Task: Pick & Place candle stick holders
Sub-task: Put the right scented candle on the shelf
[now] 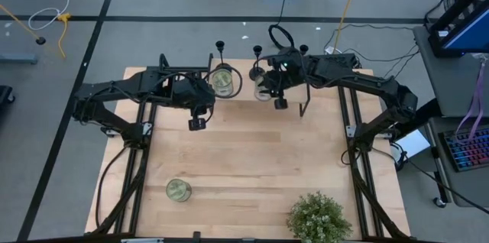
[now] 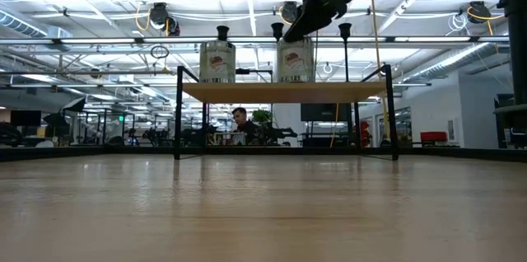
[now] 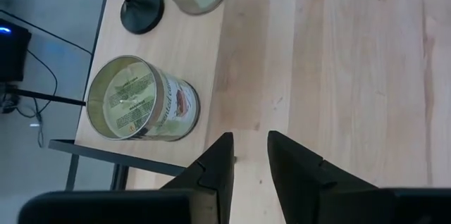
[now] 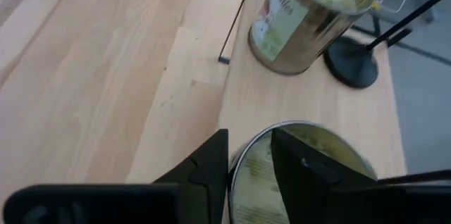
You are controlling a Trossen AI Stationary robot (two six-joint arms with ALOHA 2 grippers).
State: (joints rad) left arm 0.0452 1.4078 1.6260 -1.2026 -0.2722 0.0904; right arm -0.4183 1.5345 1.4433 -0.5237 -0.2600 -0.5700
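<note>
Three black candle stick holders stand upright on their round bases along the far edge of a raised wooden shelf. In the low view they rise behind two jars. My left gripper hangs above the table just in front of the shelf, partly open and empty; its wrist view shows one holder base. My right gripper hangs partly open and empty over the right jar, with a holder base beyond it.
Two candle jars stand on the shelf in front of the holders. A third jar stands on the table near the front left. A leafy potted plant stands at the front right. The shelf rests on thin black legs.
</note>
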